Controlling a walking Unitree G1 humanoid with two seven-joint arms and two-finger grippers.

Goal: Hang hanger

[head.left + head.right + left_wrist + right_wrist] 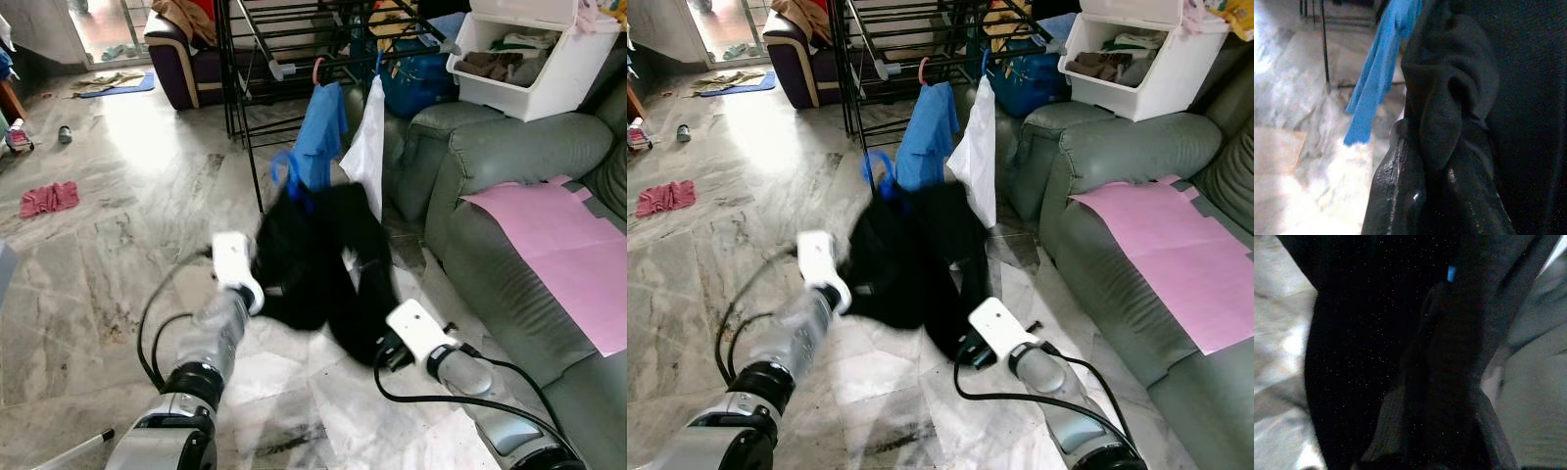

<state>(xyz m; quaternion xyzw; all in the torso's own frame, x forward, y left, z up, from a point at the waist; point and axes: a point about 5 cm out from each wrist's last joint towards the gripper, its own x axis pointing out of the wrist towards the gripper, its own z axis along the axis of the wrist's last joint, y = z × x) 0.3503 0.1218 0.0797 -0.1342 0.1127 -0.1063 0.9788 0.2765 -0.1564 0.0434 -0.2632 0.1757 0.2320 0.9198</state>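
1. Left eye view: a green sofa (509,186) takes up the scene from 1 to 5 o'clock, with a pink sheet (558,245) spread over its seat.
2. A black drying rack (294,49) stands at 12 o'clock on the marble floor (118,225). A blue shirt (318,137) and a white garment (367,152) hang from its front rail, side by side.
3. A white bin (549,69) sits on the sofa back at 1 o'clock, lid raised. In it lie folded clothes, brown and pale; how many I cannot tell.
4. A dark armchair (181,59) at 11 o'clock holds a heap of tan cloth.
5. A black garment (313,255) hangs in mid-scene between the two arms, just below the blue shirt and blurred.
6. The hanger (286,174) is blue; its loop pokes out at the top of the black garment, at the shirt's lower edge. The rest is hidden in cloth.
7. The left gripper (1415,161) is at the garment's 9 o'clock side, fingers pinched on a fold of black cloth.
8. The right gripper (1440,382) is buried at the garment's 5 o'clock end; whether its jaws are wide or closed I cannot tell.
9. A pink rag (49,199) lies on the floor at 9 o'clock.
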